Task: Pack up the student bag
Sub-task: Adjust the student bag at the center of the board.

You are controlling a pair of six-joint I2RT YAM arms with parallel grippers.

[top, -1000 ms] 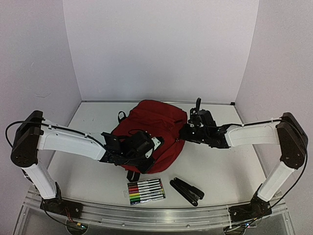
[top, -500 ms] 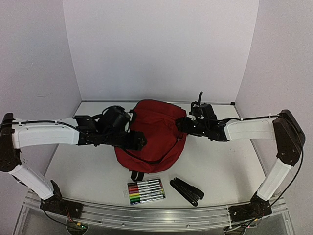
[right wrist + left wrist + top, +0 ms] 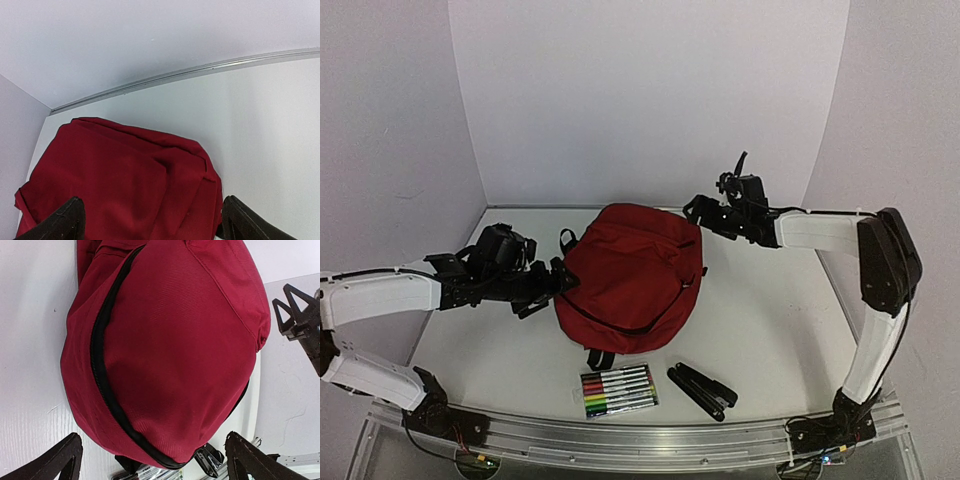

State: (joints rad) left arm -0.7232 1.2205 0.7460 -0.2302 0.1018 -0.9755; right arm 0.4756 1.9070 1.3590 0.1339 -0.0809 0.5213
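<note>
On the student bag's [image 3: 630, 275] left flank the left gripper [image 3: 552, 287] hangs just beside the red fabric, jaws spread wide with nothing between them, and at the bag's far right corner the right gripper [image 3: 696, 212] is just as released and empty. The bag itself lies slumped flat in the middle of the table [image 3: 770, 330]. Its black zipper [image 3: 102, 365] curves open around the body, but by my read no packing has begun. The marker set [image 3: 617, 391] and a black folded item [image 3: 702, 390] wait just in front of the bag, near the arms' bases. To do this let-go well, I'd say both arms should back off far enough that no finger drags a strap or fold. One should then find the edge of the opening while the other pins the fabric, since soft cloth will bunch rather than slide. Compared with a second ago, there's a big change: both sets of jaws were clamped shut then, the left one over the bag's near-left part. Now they've sprung apart and retreated outward. Markers and folded item haven't budged.
</note>
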